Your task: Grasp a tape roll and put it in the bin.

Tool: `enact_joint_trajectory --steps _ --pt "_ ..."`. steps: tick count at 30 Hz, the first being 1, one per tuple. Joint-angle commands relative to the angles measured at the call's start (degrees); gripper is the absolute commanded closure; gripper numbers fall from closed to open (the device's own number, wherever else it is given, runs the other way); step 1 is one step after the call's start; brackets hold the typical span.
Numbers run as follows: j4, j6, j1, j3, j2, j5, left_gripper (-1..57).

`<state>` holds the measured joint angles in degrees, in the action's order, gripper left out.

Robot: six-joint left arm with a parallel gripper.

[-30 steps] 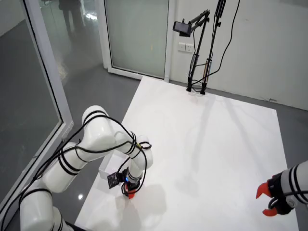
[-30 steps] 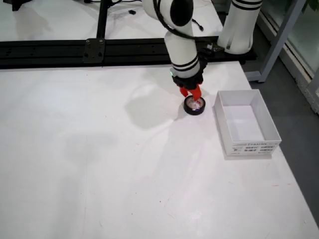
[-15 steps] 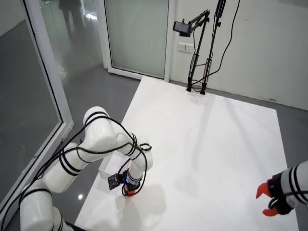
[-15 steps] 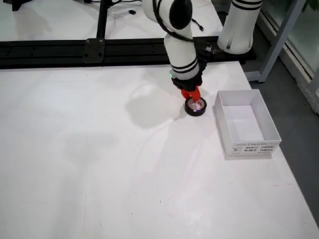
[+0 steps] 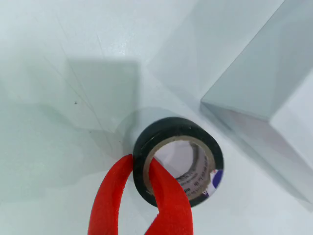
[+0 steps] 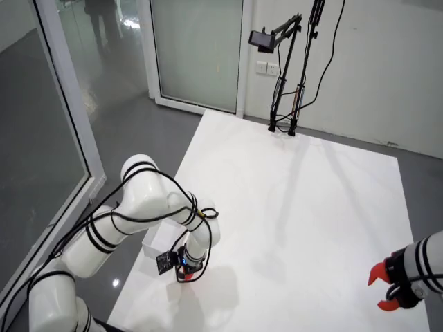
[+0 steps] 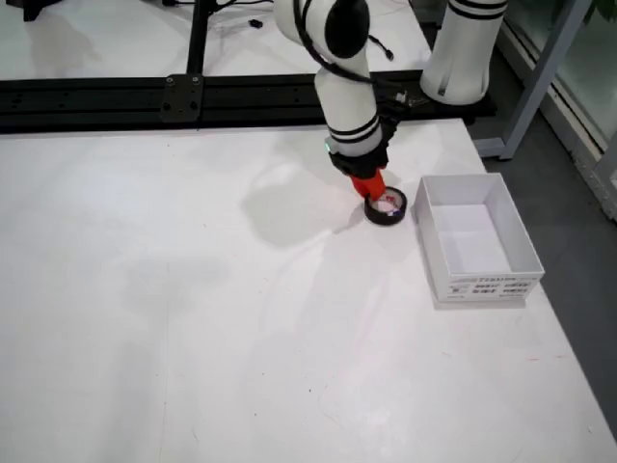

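Your gripper (image 5: 141, 169) is down at the tape roll (image 5: 178, 160), its red fingers (image 5: 110, 200) straddling the roll's wall at about 8 o'clock: one finger outside the black rim, the other inside the core. They look pinched on that wall, so you are grasping the tape roll. The roll lies flat on the white tabletop (image 5: 49, 73).

In the wrist view the bin (image 5: 274, 78) sits at 2 o'clock from the roll, near but not touching.

In the front table view the tape roll (image 7: 386, 206) sits under the gripper (image 7: 371, 185), with the white bin (image 7: 475, 237) just beside it at 3 o'clock, open side up.

The overhead view hides the roll behind the arm (image 6: 145, 204).
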<state>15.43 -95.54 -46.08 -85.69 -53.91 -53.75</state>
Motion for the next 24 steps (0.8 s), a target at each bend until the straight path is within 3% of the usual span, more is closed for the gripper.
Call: enact_joint_trajectory --steps 1,15,24 --pt "0.04 -0.17 -2.43 0.26 3.73 -2.23 57.0" --pt "6.01 -0.17 -1.99 0.26 18.76 -14.36 57.0" --pt "8.12 -0.17 2.31 0.18 23.50 -16.38 57.0"
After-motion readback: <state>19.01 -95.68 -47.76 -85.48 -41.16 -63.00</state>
